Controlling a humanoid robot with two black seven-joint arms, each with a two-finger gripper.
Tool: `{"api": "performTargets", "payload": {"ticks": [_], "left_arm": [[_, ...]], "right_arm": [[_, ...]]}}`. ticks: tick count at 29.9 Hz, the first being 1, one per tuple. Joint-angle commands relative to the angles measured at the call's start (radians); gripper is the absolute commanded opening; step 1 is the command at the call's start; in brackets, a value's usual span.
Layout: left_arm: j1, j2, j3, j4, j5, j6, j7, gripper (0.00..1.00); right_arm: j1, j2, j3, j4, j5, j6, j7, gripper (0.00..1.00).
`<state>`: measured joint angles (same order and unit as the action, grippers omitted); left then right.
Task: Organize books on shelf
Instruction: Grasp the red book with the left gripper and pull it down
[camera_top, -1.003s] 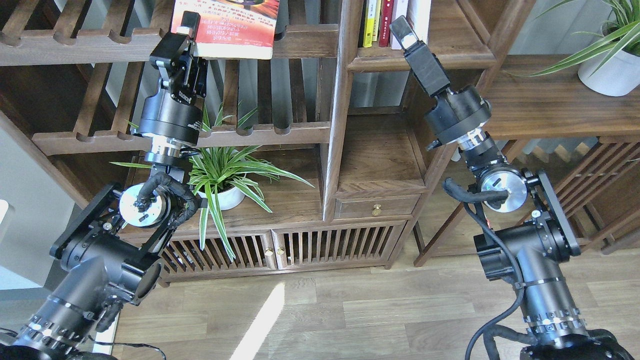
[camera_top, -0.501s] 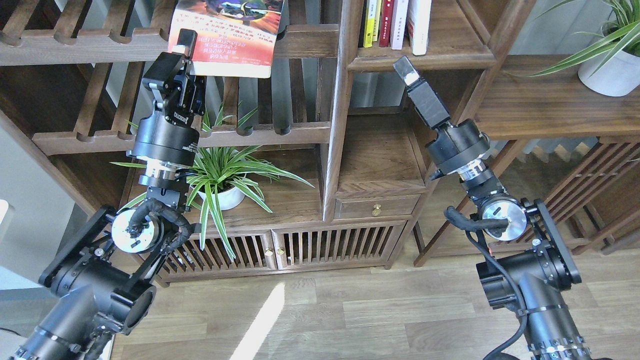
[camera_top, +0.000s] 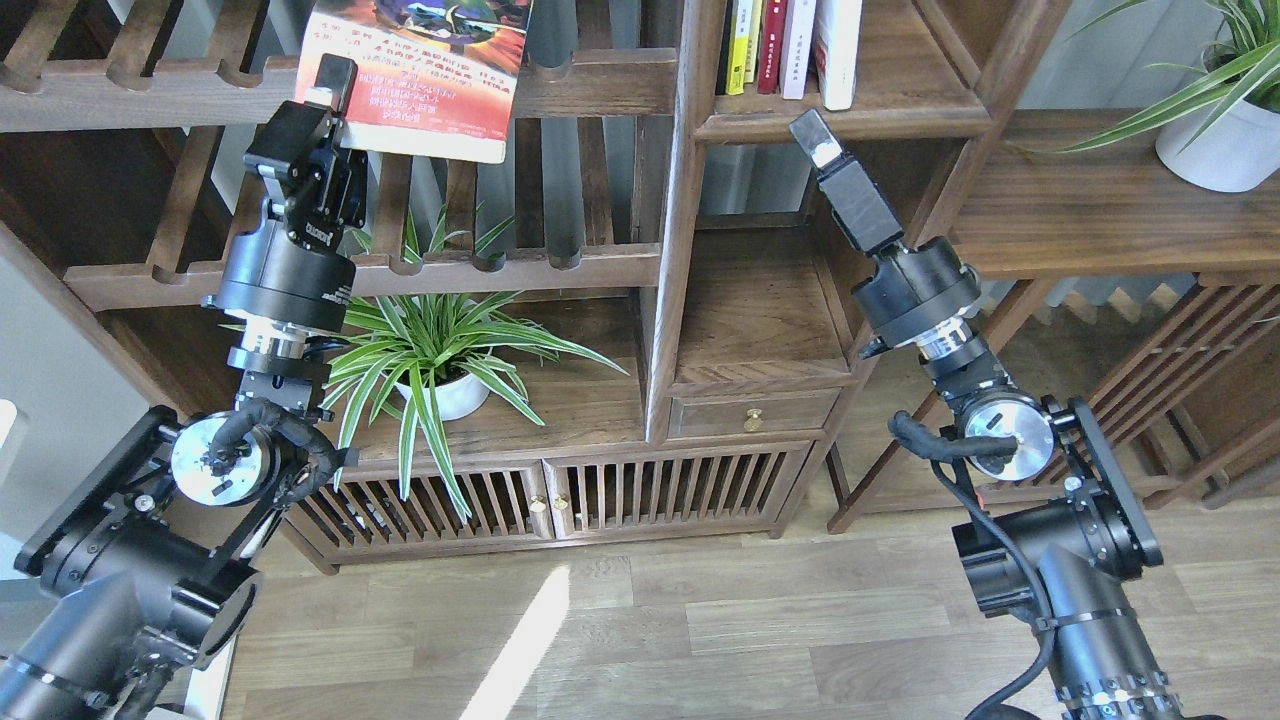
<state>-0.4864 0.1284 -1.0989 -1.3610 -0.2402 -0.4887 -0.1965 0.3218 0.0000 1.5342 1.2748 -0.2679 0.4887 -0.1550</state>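
My left gripper (camera_top: 333, 88) is shut on the lower left corner of the red-orange book (camera_top: 430, 90) with the dark picture. It holds the book tilted in the air in front of the slatted rack at top left. On the plank shelf (camera_top: 900, 112) at top centre stand a slim yellow book (camera_top: 739, 45), a slim red book (camera_top: 771, 45), a thin pale book (camera_top: 797, 45) and a large white book (camera_top: 838, 50), all upright. My right gripper (camera_top: 808, 130) points up just below the shelf's front edge, empty. Its fingers cannot be told apart.
A spider plant in a white pot (camera_top: 445, 395) stands on the lower board under my left arm. A second potted plant (camera_top: 1215, 150) stands on the low side table (camera_top: 1090, 220) at right. A small drawer (camera_top: 755, 413) and slatted cabinet doors (camera_top: 600, 495) lie below.
My left gripper has carried the red-orange book left and slightly down, tilting it more. My right gripper has drawn back down from the books on the shelf and now stays below the board.
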Motion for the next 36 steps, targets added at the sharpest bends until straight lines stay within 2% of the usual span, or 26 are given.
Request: {"api": "performTargets", "payload": {"ticks": [1, 9, 18, 25, 30, 36], "left_arm": [[0.000, 0.002, 0.001, -0.007, 0.007, 0.000, 0.002, 0.02], [0.000, -0.004, 0.017, -0.035, 0.027, 0.000, 0.031, 0.03], [0.015, 0.000, 0.039, -0.099, 0.064, 0.000, 0.032, 0.03], [0.075, 0.002, 0.076, -0.168, 0.093, 0.000, 0.038, 0.03], [0.106, -0.001, 0.091, -0.194, 0.096, 0.000, 0.071, 0.03], [0.106, -0.006, 0.091, -0.194, 0.096, 0.000, 0.088, 0.03]], "right_arm": [[0.005, 0.000, -0.015, -0.002, -0.001, 0.000, 0.000, 0.93], [0.010, 0.000, -0.088, -0.002, 0.001, 0.000, 0.000, 0.93], [0.008, 0.000, -0.151, -0.005, 0.001, 0.000, 0.002, 0.92], [0.010, 0.000, -0.158, -0.005, 0.007, 0.000, 0.012, 0.92], [0.022, 0.000, -0.158, -0.005, 0.035, 0.000, 0.012, 0.92], [0.029, 0.000, -0.160, -0.005, 0.038, 0.000, 0.012, 0.92]]}}
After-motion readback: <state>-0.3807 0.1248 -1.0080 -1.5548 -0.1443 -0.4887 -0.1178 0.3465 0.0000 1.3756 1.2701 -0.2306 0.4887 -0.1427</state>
